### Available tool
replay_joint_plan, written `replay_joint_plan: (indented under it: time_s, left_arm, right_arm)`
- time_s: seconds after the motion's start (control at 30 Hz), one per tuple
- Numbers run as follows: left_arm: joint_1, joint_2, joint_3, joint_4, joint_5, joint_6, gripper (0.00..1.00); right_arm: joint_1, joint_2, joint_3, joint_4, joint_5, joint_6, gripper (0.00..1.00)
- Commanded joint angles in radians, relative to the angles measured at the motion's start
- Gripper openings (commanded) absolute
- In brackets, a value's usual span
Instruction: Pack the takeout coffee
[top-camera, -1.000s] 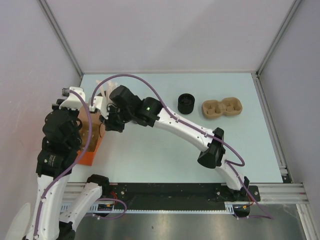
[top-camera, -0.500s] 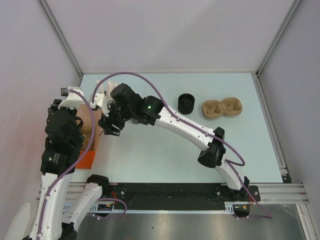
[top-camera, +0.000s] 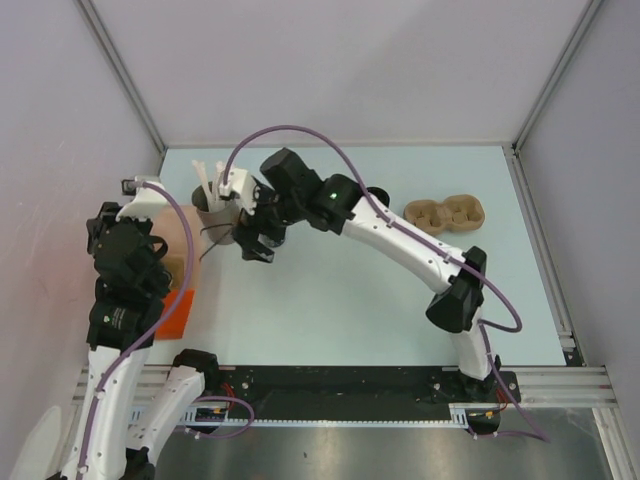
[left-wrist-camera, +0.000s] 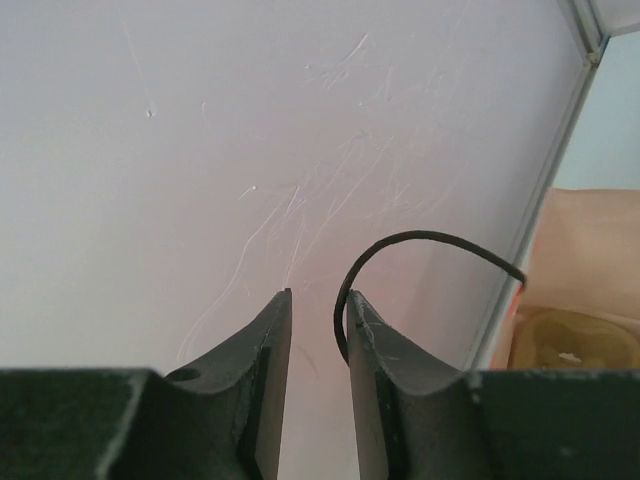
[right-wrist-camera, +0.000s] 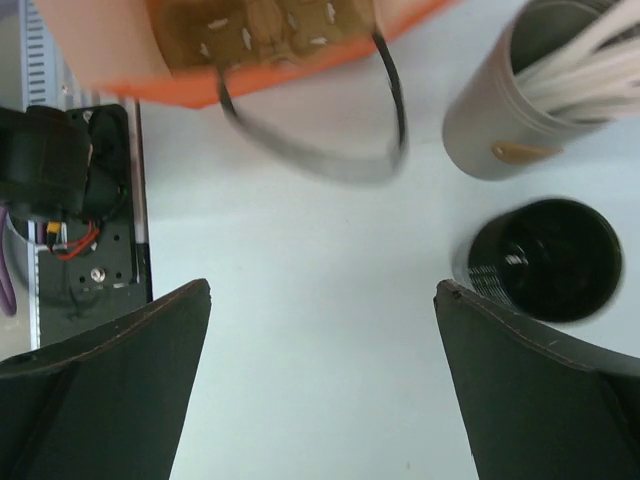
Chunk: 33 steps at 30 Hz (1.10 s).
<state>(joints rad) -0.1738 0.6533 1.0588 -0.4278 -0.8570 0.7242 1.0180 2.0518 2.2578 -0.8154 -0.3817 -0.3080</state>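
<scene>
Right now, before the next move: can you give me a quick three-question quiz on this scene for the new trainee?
1. True or false: the right gripper is shut on the black cup.
2. What fills the grey cup? A) white straws B) lids C) nothing
3. Which cup stands nearer the orange bag?
Key: 1 false, its jaws stand wide open and empty; 2 A; 3 the grey cup.

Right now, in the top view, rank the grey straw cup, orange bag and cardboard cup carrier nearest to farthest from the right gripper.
From the right gripper:
1. Grey straw cup, just left of it, toward the back.
2. Orange bag, at the table's left edge, slightly farther.
3. Cardboard cup carrier, far right, clearly farthest.
</scene>
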Motion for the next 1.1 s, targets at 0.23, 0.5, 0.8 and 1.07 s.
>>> replay_joint_plan:
  time_s: [0.23,0.5,0.8,1.07]
  left_arm:
    - [0.037,0.009,-0.049,0.136,-0.070,0.098,0.37]
    - [0.068,0.031,-0.019,0.100,-0.013,0.061,0.59]
    - [0.066,0.054,0.134,-0.097,0.254,-0.081,1.00]
    - [0.068,0.068,0.233,-0.209,0.456,-0.143,1.00]
  right_arm:
    - [-0.062,-0.232,-0.066,-0.017,-0.060,-0.031,1.00]
    - [-0.128,-0.350,-0.217,-0.013,-0.063,-0.063,1.00]
    - [-0.229,-0.446,-0.334,-0.042,-0.068,-0.098,1.00]
    - [-0.375,-0.525,-0.520,-0.019,-0.100,-0.108,1.00]
